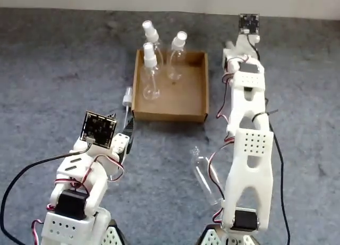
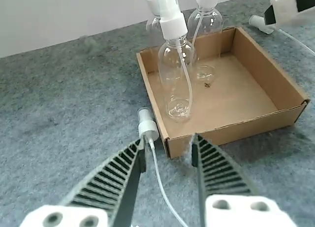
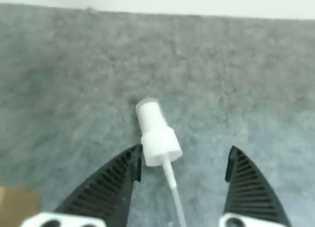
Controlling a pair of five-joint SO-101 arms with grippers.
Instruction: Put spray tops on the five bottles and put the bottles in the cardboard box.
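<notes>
Right gripper (image 3: 184, 157) spread over spray top (image 3: 156, 133)

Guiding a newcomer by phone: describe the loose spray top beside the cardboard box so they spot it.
Find the cardboard box mid-table. Outside its wall on the left arm's side, by the near corner, lies a spray top before the left end effector. Unlike its neighbours, it caps no bottle.

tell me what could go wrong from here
The left hand is open over a spray top right beside the cardboard box. Closing may catch the box corner and topple a standing bottle inside. Under the right hand, a second spray top sits off-centre, beside one finger, and could skid away.
</notes>
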